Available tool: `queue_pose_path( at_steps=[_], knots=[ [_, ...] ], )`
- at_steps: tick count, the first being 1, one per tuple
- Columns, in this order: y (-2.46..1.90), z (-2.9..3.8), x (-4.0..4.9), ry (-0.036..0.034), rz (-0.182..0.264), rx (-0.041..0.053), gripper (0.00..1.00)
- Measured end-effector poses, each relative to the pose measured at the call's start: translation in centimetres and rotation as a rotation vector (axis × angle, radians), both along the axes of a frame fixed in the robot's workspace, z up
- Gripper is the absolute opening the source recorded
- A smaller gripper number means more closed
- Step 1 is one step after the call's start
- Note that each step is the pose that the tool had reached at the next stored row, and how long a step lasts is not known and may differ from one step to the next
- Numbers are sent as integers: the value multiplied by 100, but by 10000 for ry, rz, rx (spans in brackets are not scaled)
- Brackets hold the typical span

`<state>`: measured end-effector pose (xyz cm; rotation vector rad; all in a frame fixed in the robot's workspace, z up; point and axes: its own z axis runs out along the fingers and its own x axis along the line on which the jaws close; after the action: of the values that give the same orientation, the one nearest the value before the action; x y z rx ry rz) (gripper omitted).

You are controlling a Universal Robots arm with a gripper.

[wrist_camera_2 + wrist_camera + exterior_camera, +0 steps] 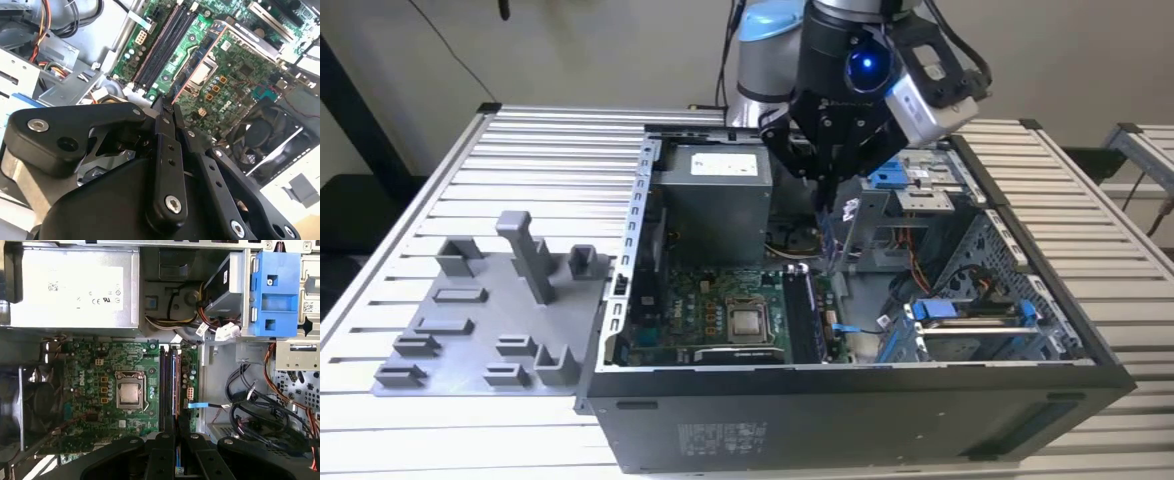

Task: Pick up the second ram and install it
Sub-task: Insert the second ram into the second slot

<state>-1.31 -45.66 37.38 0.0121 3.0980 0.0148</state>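
1. Grey plastic holder tray (pixel 454 340) lies on the slatted metal table (pixel 454 430), at the exterior view's left, just beside the case's left wall.
2. Open computer case (pixel 854 420) has its side off. The power supply (pixel 714 190) fills the rear corner and the green motherboard (pixel 707 310) lies flat below it.
3. Second ram (pixel 803 315) hangs from the gripper above the slot bank along the motherboard's right edge. In the first wrist view it (pixel 174 380) is not seated in a slot.
4. Gripper (pixel 831 200) hangs above the slot bank, with the ram between its tips. Its jaws are closed on the ram.
5. Blue drive bracket (pixel 891 175) is near the gripper, and loose cables (pixel 260 410) crowd the floor further right.
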Motion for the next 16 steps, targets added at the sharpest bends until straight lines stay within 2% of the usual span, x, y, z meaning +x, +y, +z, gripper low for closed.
queue_pose_path(
  at_steps=[4,15,16],
  knots=[
    [23,-73,1,0,1,-2,14],
    [26,-271,-1,-1,87,-13,14],
    [27,-276,-2,-32,123,-27,14]
  ],
)
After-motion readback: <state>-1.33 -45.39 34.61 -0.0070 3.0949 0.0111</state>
